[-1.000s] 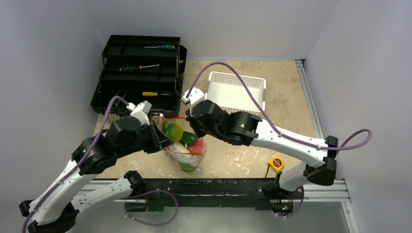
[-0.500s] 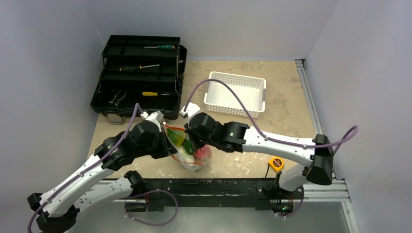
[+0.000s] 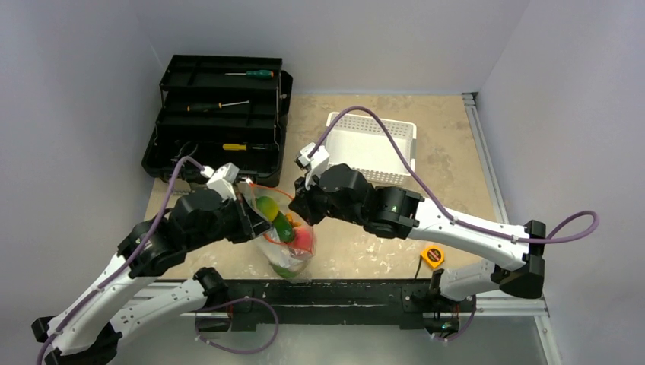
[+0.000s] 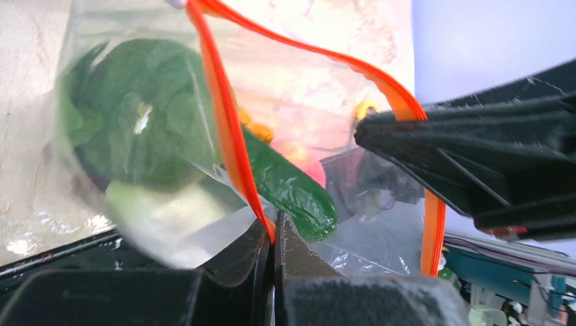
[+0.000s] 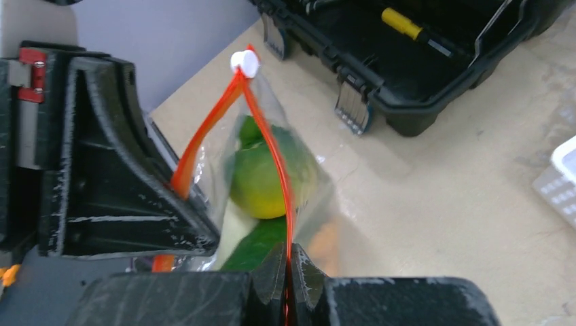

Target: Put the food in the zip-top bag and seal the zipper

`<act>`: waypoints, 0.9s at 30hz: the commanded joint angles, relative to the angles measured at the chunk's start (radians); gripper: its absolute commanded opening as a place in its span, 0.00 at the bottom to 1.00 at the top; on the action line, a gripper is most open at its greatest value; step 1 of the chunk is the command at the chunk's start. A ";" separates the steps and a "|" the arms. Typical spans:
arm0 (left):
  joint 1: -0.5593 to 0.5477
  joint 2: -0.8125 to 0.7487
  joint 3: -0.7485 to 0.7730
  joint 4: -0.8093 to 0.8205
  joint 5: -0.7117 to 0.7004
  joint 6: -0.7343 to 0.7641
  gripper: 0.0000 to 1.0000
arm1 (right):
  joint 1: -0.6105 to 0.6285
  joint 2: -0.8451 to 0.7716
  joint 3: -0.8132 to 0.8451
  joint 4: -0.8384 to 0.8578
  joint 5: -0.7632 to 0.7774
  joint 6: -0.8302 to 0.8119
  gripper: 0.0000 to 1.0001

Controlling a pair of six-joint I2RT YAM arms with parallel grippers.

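Beige tabletop [image 3: 456, 152] carries a black toolbox [image 3: 220, 114] at ten o'clock and a white perforated basket [image 3: 373, 141] at one o'clock; neither matters to this step. At six o'clock, close to the arm bases, the zip-top bag [image 3: 289, 247] is held up between the two arms with the food inside it: cabbage [image 4: 136, 115], lemon [image 5: 261, 183], cucumber [image 4: 292, 193] and something pink-red lower down. No food shows loose on the table, so I judge the loading done and the sealing in hand.

The left gripper [image 4: 274, 238] is clamped tight on one lip of the zipper [image 4: 224, 129]. The right gripper [image 5: 289, 261] is pinched on the opposite lip, so the mouth gapes in a lens shape. The white slider [image 5: 244, 62] sits at the far end of the strip, at twelve o'clock in the right wrist view.

To do this well, draw the two lips together and taut first. One pincer should anchor the strip near its end while the other takes the slider and runs it the full length. The cucumber's tip rides high near the mouth and could foul the track, so it is best settled lower beforehand.
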 commanded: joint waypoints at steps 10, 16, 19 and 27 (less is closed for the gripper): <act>-0.004 0.140 -0.019 0.182 0.089 -0.002 0.00 | 0.001 0.008 -0.244 0.354 -0.287 0.195 0.00; -0.003 0.161 -0.031 0.192 0.095 -0.001 0.00 | 0.001 -0.035 -0.285 0.416 -0.298 0.235 0.00; -0.003 0.147 -0.049 0.197 0.086 -0.008 0.00 | 0.001 -0.046 -0.312 0.454 -0.312 0.259 0.00; -0.003 0.125 -0.075 0.181 0.072 -0.010 0.00 | 0.002 -0.053 -0.324 0.439 -0.351 0.252 0.00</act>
